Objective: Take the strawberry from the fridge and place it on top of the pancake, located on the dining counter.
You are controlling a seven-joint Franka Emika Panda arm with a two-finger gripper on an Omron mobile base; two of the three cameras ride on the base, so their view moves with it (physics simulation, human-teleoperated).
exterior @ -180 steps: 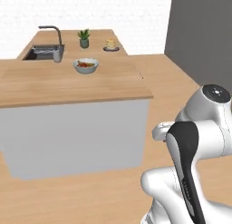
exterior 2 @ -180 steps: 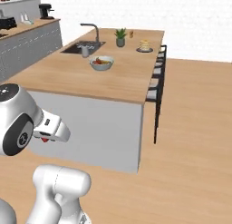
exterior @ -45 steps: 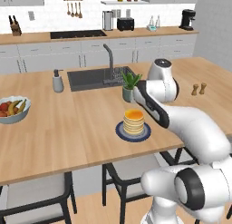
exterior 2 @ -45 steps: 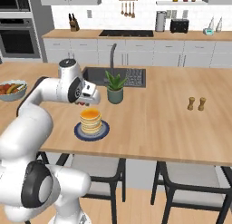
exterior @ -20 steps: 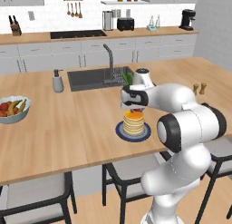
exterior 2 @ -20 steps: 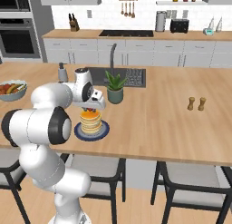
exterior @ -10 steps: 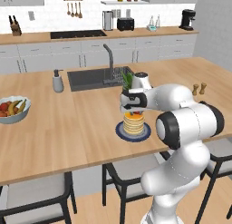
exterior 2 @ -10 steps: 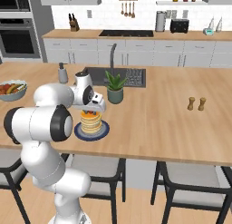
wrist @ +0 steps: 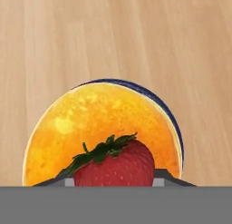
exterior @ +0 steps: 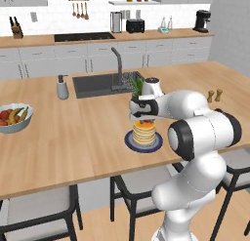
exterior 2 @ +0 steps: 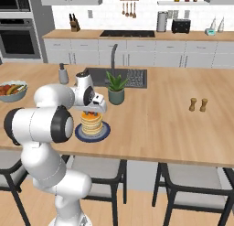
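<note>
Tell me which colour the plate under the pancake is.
Dark blue plate, clearest in the hand view.

Light wood counter (wrist: 136, 37), seeded glossy strawberry (wrist: 115, 166).

The gripper (exterior: 144, 120) has lowered the strawberry (wrist: 115, 166) down to the pancake (exterior: 144, 131) top.

Bright, even rendered light (soft shadows only), slightly blurry, no glare
</note>
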